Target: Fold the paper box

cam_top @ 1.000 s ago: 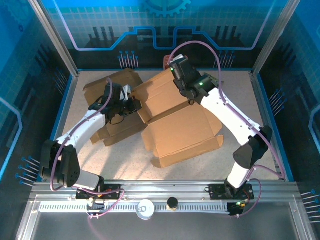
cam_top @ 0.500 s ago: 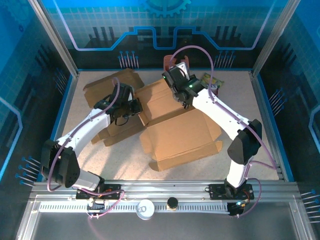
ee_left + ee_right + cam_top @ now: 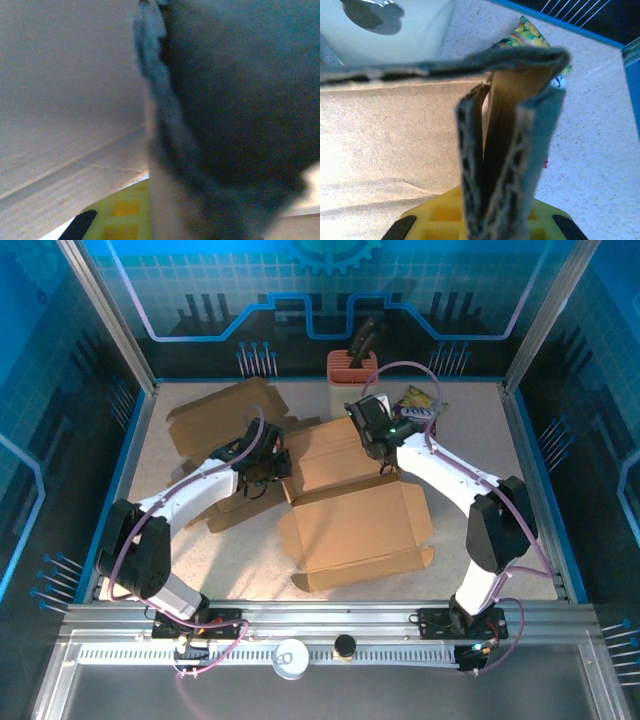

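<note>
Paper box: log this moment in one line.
paper box: partly folded | left hand: shut at its left edge | right hand: shut on its edge

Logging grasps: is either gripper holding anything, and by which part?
The right gripper pinches a flap edge of the partly folded brown cardboard box. The left gripper pinches its left edge.

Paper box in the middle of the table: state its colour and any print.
Plain brown cardboard with no print. The paper box shows best in the top external view.
</note>
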`<action>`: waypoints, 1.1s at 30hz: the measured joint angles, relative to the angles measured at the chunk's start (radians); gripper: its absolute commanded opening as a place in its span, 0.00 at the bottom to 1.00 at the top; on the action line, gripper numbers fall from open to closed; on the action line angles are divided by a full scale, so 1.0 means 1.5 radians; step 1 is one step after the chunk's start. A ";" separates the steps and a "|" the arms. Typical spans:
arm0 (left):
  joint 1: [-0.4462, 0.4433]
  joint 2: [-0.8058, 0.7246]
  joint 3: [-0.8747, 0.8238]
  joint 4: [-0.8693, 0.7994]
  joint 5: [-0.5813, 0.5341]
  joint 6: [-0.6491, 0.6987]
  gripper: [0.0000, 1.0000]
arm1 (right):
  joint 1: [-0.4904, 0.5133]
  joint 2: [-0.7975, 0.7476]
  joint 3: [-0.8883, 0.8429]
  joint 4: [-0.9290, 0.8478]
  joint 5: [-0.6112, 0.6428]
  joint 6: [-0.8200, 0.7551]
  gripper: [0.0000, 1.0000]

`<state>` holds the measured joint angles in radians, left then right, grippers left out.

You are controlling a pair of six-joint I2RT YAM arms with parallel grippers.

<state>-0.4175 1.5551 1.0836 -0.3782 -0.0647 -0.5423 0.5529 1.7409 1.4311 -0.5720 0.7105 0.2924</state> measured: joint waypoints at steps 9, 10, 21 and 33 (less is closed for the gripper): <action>-0.011 0.047 -0.001 0.050 -0.024 0.002 0.00 | -0.050 0.005 -0.040 0.071 -0.080 -0.003 0.12; -0.011 0.048 -0.001 0.054 -0.027 0.002 0.00 | -0.055 0.007 -0.040 0.075 -0.085 -0.004 0.14; -0.014 0.065 0.000 0.081 -0.058 0.020 0.00 | -0.091 0.024 -0.068 0.095 -0.131 -0.011 0.28; -0.018 0.070 0.006 0.081 -0.060 0.033 0.00 | -0.091 0.024 -0.090 0.109 -0.137 0.000 0.00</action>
<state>-0.4438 1.6600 1.0927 -0.2569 -0.1543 -0.4934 0.4168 1.7771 1.2961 -0.4091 0.5056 0.2928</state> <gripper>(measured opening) 0.072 0.049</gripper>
